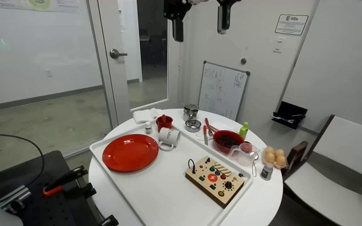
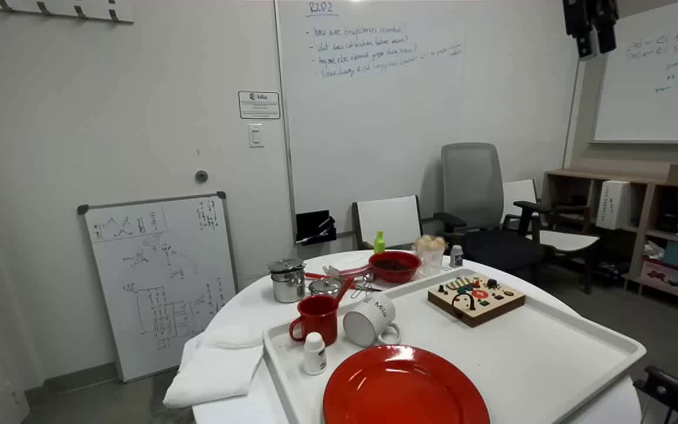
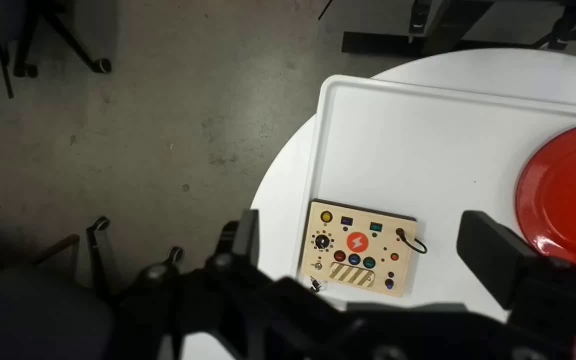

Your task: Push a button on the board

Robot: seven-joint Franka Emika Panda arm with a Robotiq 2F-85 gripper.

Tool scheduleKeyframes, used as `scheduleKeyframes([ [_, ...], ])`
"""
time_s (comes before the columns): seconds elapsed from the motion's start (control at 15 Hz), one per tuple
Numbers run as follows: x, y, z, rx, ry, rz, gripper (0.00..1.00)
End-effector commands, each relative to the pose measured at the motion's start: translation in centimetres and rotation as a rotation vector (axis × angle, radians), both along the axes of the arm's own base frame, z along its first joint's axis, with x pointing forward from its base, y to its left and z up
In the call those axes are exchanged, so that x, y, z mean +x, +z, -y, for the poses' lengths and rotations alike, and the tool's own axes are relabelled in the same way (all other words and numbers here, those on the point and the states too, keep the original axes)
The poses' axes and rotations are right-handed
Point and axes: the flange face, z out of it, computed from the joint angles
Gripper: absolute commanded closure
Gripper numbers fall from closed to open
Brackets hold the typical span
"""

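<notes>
The board (image 1: pixel 204 183) is a pale wooden panel lying flat on the white tray, near a tray edge. It also shows in an exterior view (image 2: pixel 454 303) and in the wrist view (image 3: pixel 383 240). In the wrist view it bears a yellow button (image 3: pixel 326 216), a row of red (image 3: pixel 339 256), blue (image 3: pixel 354 259) and green (image 3: pixel 369 262) buttons, a black dial (image 3: pixel 322 242) and a black cable loop (image 3: pixel 420 247). My gripper (image 1: pixel 200 35) is wide open and empty, high above the table. It also shows in an exterior view (image 2: pixel 597 52). In the wrist view the board appears between its fingers (image 3: pixel 360 230), far below.
The white tray (image 1: pixel 130 193) also holds a red plate (image 1: pixel 130 153) and a tipped white mug (image 1: pixel 169 137). A red mug (image 2: pixel 317 321) and white bottle (image 2: pixel 315 353) stand nearby. Beyond the board are a red bowl (image 1: pixel 228 141), measuring cup (image 1: pixel 245 153), eggs (image 1: pixel 275 157) and a jar (image 1: pixel 266 172).
</notes>
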Motion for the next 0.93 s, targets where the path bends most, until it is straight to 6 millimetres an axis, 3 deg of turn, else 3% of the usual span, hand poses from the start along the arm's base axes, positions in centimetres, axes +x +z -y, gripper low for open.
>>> scheduleKeyframes([
  [0.0,0.0,0.1,0.0,0.000,0.000,-0.001,0.00],
  [0.2,1.0,-0.2,-0.6,0.005,0.016,0.042,0.00],
  [0.53,4.0,-2.3,-1.0,0.008,-0.006,0.116,0.00],
  [0.87,7.3,-8.8,-0.8,0.080,-0.139,0.102,0.00],
])
